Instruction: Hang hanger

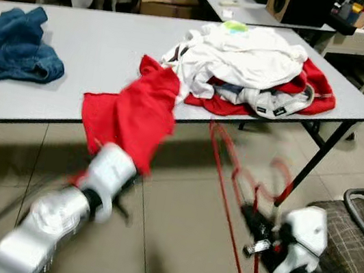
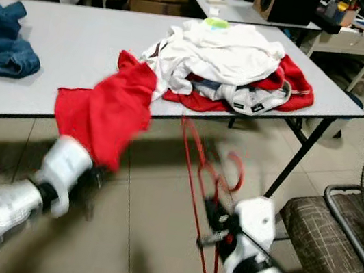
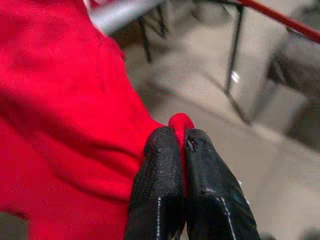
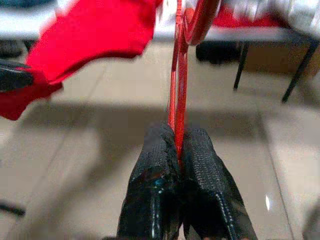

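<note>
Hanger (image 1: 226, 206): red, thin-framed; held out in the air in front of the table (image 1: 92, 46), below its edge and over the tiled floor (image 1: 174, 232). Blurred in both eye views, so its exact tilt cannot be read.
Right gripper (image 4: 178, 150): fingers pressed together on a thin bar of the hanger; the frame runs away from the fingertips toward the table.
Left gripper (image 3: 178, 145): fingers closed on a fold of the red garment (image 1: 133, 115), which drapes off the table edge down to the fingers.
Table top: heap of white and red clothes (image 1: 248, 67) toward the robot's right, denim item (image 1: 12, 47) toward its left.
Handling, hanger: judged light and stiff but springy; a thin bar can twist in a two-finger pinch, so a hold near a corner or the hook's base should steady it.
Handling, garment: soft, limp, likely to slide; best taken near collar or shoulder.
Step in hand: probably bringing garment and hanger together.
Risk: cloth slipping free, hanger rotating in the grip.
</note>
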Tool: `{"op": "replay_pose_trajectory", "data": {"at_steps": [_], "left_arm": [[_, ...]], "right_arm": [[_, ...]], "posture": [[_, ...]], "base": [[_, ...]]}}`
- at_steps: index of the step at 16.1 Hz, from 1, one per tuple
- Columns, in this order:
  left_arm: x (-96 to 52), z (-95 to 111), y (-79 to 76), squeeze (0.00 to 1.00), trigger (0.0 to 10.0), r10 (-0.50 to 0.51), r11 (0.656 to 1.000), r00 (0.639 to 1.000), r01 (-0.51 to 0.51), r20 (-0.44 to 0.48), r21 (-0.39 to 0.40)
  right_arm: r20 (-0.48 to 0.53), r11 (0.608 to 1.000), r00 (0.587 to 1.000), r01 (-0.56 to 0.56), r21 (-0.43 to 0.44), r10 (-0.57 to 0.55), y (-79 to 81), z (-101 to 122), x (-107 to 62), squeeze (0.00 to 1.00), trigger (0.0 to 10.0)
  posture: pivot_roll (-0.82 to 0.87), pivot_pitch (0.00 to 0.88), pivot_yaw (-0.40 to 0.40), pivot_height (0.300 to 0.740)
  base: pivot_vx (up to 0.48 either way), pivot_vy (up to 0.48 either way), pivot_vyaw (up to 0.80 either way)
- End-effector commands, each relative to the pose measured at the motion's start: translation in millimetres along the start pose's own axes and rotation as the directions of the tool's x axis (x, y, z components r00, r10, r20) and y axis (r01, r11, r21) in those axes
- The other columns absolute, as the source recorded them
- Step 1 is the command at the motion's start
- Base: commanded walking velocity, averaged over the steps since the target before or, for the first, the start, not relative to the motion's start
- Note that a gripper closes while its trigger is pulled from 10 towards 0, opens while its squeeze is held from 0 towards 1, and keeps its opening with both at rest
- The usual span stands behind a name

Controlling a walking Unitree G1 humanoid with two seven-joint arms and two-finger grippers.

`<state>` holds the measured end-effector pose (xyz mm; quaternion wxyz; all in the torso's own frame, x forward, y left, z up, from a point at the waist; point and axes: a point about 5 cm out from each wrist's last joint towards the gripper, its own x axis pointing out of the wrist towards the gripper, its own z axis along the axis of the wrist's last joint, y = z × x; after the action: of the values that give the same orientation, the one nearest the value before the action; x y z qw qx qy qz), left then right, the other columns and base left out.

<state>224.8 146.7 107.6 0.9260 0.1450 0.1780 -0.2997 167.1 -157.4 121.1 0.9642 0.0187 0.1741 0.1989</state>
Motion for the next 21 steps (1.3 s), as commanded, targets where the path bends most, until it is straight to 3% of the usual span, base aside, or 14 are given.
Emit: {"op": "replay_pose_trajectory", "data": {"at_steps": [1,2,4,6,8,10,11,13,14,16,18,19,21], "left_arm": [[-0.2,-11.7,-10.9,0.0,10.0,-0.118,0.992,0.989,0.121,-0.089,0.03],[-5.8,-25.5,-22.4,0.0,10.0,-0.234,0.97,0.953,0.243,-0.193,0.021],[-11.1,-32.5,-29.5,0.0,10.0,-0.295,0.953,0.924,0.302,-0.242,-0.009],[-10.0,-29.3,-34.5,0.0,10.0,-0.349,0.937,0.909,0.346,-0.23,-0.051],[-6.8,-26.5,-31.7,0.0,10.0,-0.333,0.942,0.917,0.334,-0.222,-0.032],[20.3,-1.3,-6.8,0.0,10.0,-0.13,0.991,0.988,0.128,-0.088,-0.029],[28.6,6.1,0.0,0.0,10.0,-0.087,0.994,0.994,0.082,-0.072,-0.067],[42.3,18.3,13.7,0.0,10.0,-0.001,0.998,1.0,0.0,-0.023,-0.069],[52.0,32.2,30.8,0.0,10.0,0.087,0.996,0.996,-0.086,0.022,-0.034],[58.5,50.8,41.8,0.0,10.0,0.052,0.998,0.996,-0.049,0.067,-0.05],[60.9,58.4,41.6,0.0,10.0,-0.03,1.0,0.996,0.029,0.084,0.012],[64.4,66.7,44.3,0.0,10.0,-0.096,0.993,0.99,0.088,0.099,0.079],[68.3,77.6,47.2,0.0,10.0,-0.145,0.983,0.979,0.126,0.146,0.134]], "right_arm": [[-0.049,1.0,0.999,0.002,-0.016,-0.003,-2.9,-10.5,2.1,0.0,10.0],[-0.078,0.999,0.997,0.005,-0.032,-0.008,-5.1,-19.2,3.0,0.0,10.0],[-0.085,0.999,0.996,0.012,-0.032,-0.014,-5.9,-20.5,1.8,0.0,10.0],[-0.086,0.999,0.996,0.022,-0.041,-0.026,-6.8,-21.4,0.9,0.0,10.0],[-0.086,0.998,0.996,0.022,-0.051,-0.027,-6.9,-22.3,1.0,0.0,10.0],[-0.043,0.997,0.999,0.015,-0.078,-0.018,-10.5,-17.5,2.5,0.0,10.0],[-0.03,0.996,0.999,0.018,-0.086,-0.02,-13.9,-15.7,2.8,0.0,10.0],[0.026,0.989,0.999,0.044,-0.142,-0.041,-23.6,-9.2,4.6,0.0,10.0],[0.106,0.981,0.993,0.065,-0.185,-0.046,-32.4,2.3,7.7,0.0,10.0],[0.139,0.977,0.99,-0.002,-0.213,0.032,-32.3,10.5,6.4,0.0,10.0],[0.144,0.971,0.985,-0.063,-0.232,0.098,-31.0,13.6,1.7,0.0,10.0],[0.137,0.958,0.974,-0.14,-0.252,0.179,-30.1,17.7,-8.9,0.0,10.0],[0.106,0.938,0.97,-0.18,-0.296,0.22,-34.0,18.7,-18.2,0.0,10.0]], "posture": [[0.03,0.071,-0.01,0.74],[0.04,0.069,-0.01,0.74],[0.03,0.065,-0.003,0.74],[0.02,0.055,0.012,0.74],[0.02,0.052,0.016,0.74],[0.02,0.039,0.025,0.74],[0.03,0.035,0.029,0.74],[0.02,0.015,0.054,0.74],[0.01,0.0,0.094,0.74],[-0.01,0.0,0.118,0.74],[-0.03,0.0,0.133,0.74],[-0.05,0.0,0.145,0.74],[-0.07,0.0,0.154,0.74]], "base": [[0.0,0.0,0.0],[0.0,0.0,0.0],[0.0,0.0,0.0],[0.0,0.0,0.0],[0.0,0.0,0.0],[0.0,0.0,0.0],[0.0,0.0,0.0],[0.0,0.0,0.0],[0.0,0.0,0.0],[0.0,0.0,0.0],[0.0,0.0,0.0],[0.0,0.0,0.0],[0.0,0.0,0.0]]}}
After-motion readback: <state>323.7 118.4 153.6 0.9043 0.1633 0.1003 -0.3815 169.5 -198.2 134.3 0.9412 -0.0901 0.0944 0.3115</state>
